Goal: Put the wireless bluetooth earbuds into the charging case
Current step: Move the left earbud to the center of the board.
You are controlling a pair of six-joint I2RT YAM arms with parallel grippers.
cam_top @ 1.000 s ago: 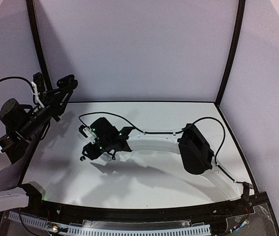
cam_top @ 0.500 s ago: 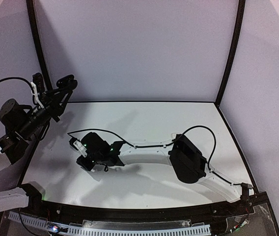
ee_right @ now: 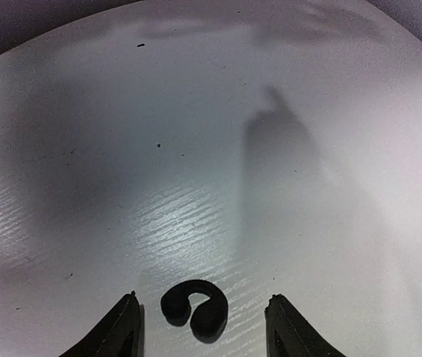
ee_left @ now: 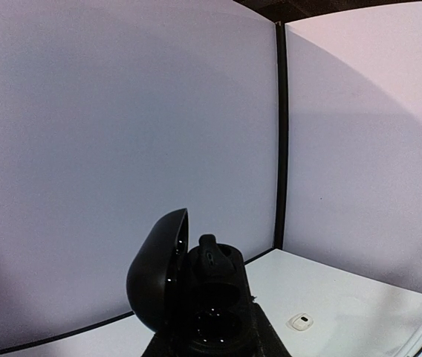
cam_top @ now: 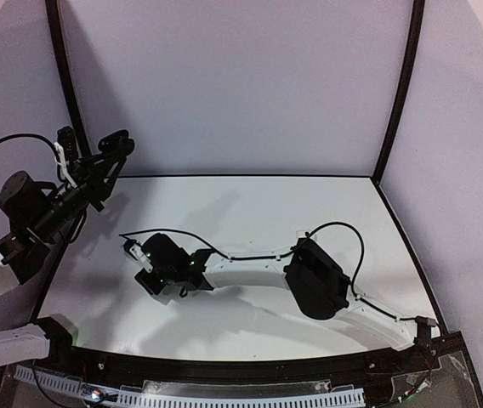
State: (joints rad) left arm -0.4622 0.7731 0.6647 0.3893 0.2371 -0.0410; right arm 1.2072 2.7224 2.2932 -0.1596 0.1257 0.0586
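Earbud (ee_right: 195,309): black, C-shaped, lying flat on white table (ee_right: 270,149), between fingertips of right gripper (ee_right: 203,338); jaws spread wide, clear of earbud on both sides. Charging case (ee_left: 196,290): black, lid hinged open, pinched in left gripper (cam_top: 110,155), raised above table's far-left corner.

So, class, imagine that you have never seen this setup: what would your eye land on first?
First comes the black charging case, lid tipped open, held up by the left gripper against the pale walls. Next is the small black hook-shaped earbud lying on the white table, between the open fingers of the right gripper and touching neither.
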